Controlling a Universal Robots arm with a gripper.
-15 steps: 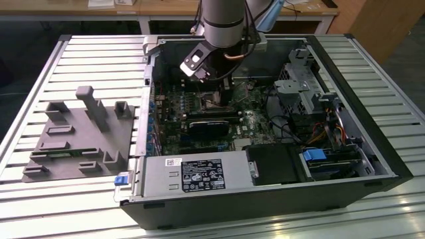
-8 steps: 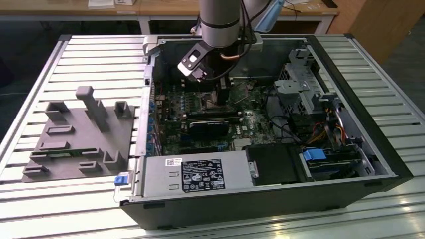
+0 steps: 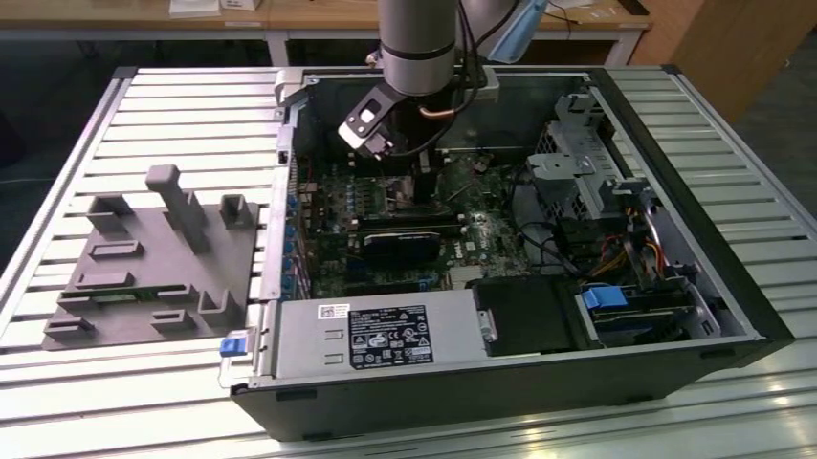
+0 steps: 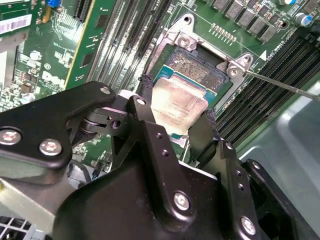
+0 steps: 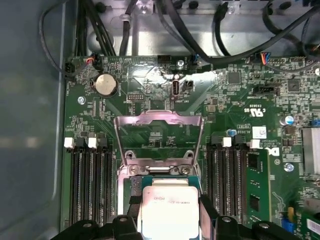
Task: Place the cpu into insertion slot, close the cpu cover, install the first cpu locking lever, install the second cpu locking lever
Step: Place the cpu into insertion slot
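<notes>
Exterior view: a slatted metal table (image 3: 128, 124) bears an open computer case (image 3: 511, 382). A grey fixture (image 3: 141, 258) lies at its nine o'clock and a wooden desk (image 3: 332, 14) at twelve. The arm (image 3: 415, 48) reaches inside the case.
Second wrist view: the gripper (image 4: 178, 100) is clenched on the cpu (image 4: 180, 112), which is tilted just above the insertion slot (image 4: 195, 67).
First wrist view: the cpu cover (image 5: 157, 119) stands raised beyond the cpu (image 5: 170, 205).

Raised cpu cover (image 5: 158, 119) (open) borders insertion slot (image 4: 192, 67).

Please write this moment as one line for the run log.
gripper: jaws shut on cpu | cpu position: held over insertion slot | cpu cover: open, raised
</notes>
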